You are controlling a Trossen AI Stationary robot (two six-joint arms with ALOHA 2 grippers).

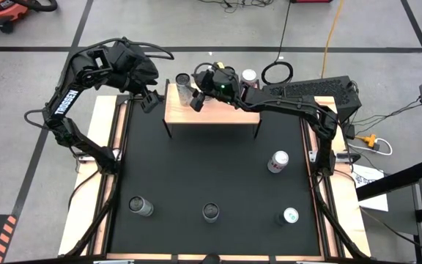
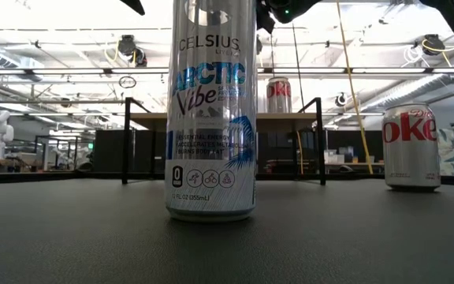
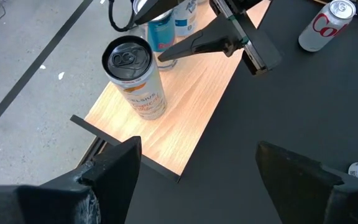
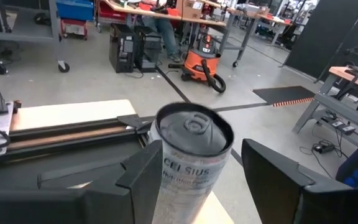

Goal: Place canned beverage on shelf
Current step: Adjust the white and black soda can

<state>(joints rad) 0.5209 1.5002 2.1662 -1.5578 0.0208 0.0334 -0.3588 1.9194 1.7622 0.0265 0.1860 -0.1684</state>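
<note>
Now, by the shelf (image 1: 212,111):
Can: Celsius can (image 1: 184,89) stood upright on shelf's left end, long axis vertical.
R gripper: right gripper (image 1: 196,101) hung over shelf beside can; in its wrist view can (image 4: 191,158) sat between fingers (image 4: 143,177), but grip vs. release can't be told.
L gripper: left gripper (image 1: 149,99) just off shelf's left edge, fingers wide, empty.
Nearer arm: R, w/ can straight ahead of its fingers.
</note>
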